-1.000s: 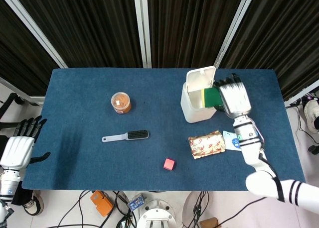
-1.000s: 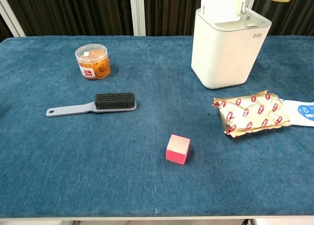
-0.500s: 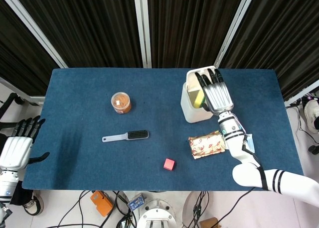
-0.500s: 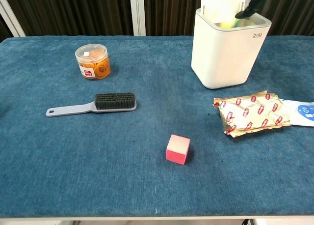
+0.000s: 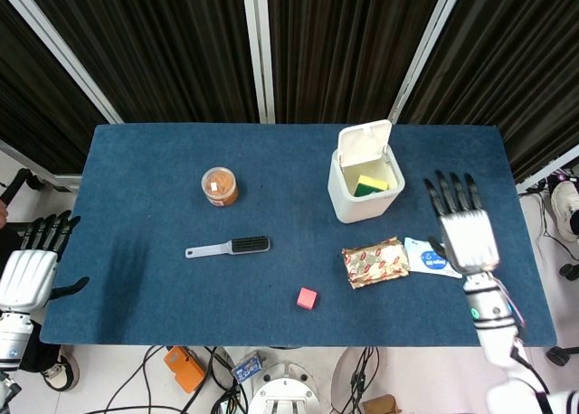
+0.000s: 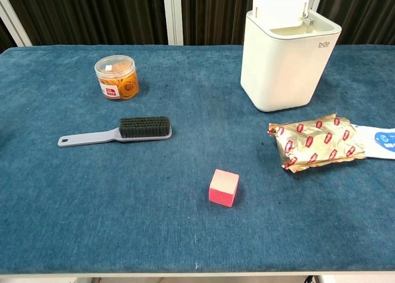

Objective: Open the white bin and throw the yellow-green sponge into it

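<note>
The white bin (image 5: 360, 202) (image 6: 287, 67) stands at the back right of the table with its lid (image 5: 365, 144) swung up and open. Inside it lies the yellow-green sponge (image 5: 368, 184), seen only in the head view. My right hand (image 5: 464, 235) hovers to the right of the bin, well apart from it, fingers spread and holding nothing. My left hand (image 5: 32, 268) hangs off the table's left edge, fingers apart and empty. Neither hand shows in the chest view.
On the blue table (image 5: 145, 233) lie an orange jar (image 5: 219, 186), a grey brush (image 5: 230, 247), a pink cube (image 5: 308, 297), a gold snack packet (image 5: 374, 261) and a white-blue packet (image 5: 425, 256) under my right hand.
My right hand released the sponge into the bin, then drew back to the right and toward the table's front edge. The left hand stayed put.
</note>
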### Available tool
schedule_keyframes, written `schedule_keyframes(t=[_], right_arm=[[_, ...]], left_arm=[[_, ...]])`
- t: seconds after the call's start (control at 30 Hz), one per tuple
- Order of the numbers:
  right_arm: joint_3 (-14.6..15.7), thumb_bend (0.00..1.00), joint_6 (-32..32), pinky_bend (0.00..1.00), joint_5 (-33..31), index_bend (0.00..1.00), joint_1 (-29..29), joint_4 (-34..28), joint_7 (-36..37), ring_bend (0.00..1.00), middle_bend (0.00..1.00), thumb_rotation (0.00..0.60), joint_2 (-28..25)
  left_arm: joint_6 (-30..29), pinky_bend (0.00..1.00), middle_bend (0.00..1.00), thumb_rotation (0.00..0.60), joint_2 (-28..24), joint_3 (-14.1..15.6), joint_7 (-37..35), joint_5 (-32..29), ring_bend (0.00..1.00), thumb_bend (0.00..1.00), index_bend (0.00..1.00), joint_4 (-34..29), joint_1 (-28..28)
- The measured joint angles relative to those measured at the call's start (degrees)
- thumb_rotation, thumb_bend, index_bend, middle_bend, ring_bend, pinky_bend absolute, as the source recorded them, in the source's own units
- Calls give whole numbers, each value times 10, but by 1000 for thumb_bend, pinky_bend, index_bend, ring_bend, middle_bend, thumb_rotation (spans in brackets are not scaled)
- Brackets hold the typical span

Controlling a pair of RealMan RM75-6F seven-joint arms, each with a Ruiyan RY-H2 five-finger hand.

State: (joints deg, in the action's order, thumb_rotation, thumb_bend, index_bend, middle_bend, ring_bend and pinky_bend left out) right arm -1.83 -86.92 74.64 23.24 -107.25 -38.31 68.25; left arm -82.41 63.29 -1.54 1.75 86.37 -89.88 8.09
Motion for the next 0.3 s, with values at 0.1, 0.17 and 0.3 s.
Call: schedule_keyframes(t=[0.1,0.17,0.3], right_arm=[[55,333,-66,0,41,0,-83,40,44,0,0,600,10],[77,333,-87,0,55,0,-115,78,91,0,0,600,17],[102,333,-94,0,102,0,-144,120,151,0,0,600,26]], left_arm=[[-2,3,0,600,3,2,9,2,0,91,0,0,-1],[-4,3,0,600,6,3,16,6,0,91,0,-1,-2],[-7,3,0,600,12,6,27,12,0,91,0,-1,-3]])
